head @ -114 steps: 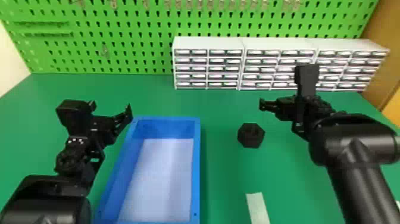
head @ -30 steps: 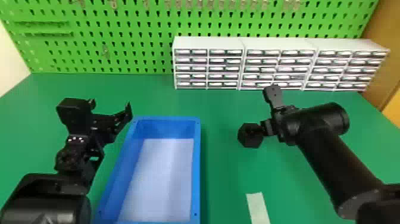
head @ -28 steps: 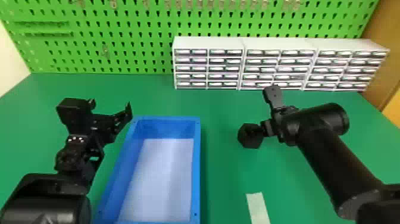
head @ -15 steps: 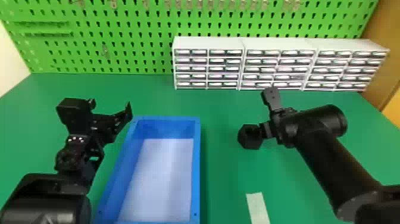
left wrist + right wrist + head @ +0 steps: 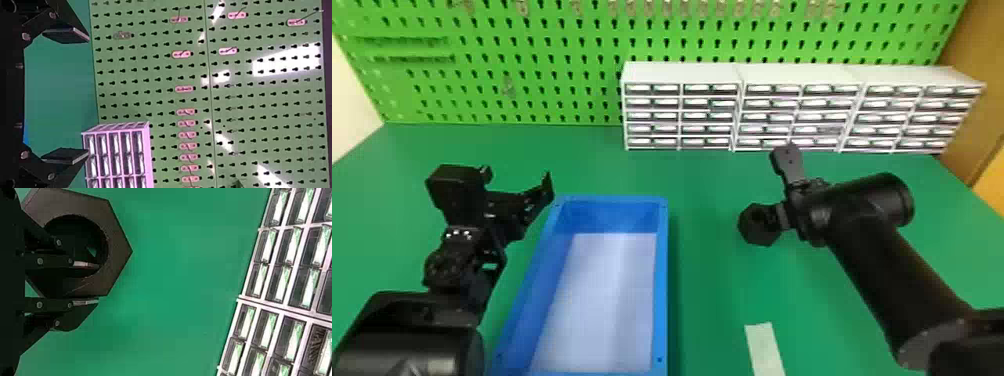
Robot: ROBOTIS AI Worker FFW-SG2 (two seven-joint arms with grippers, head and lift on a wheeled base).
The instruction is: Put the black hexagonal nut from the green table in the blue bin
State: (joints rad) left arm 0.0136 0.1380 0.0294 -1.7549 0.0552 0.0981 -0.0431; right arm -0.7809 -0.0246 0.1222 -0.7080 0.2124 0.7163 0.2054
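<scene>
Right of the blue bin [image 5: 662,290], the black hexagonal nut [image 5: 750,234] has just shifted slightly, perhaps lifting, its wall pinched by the right fingers [image 5: 76,316]; carrying should follow. The left fingers [image 5: 68,156] gape wide.

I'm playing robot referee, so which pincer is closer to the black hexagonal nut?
The right pincer, at the right side of the nut; the left pincer is farther, left of the blue bin.
</scene>
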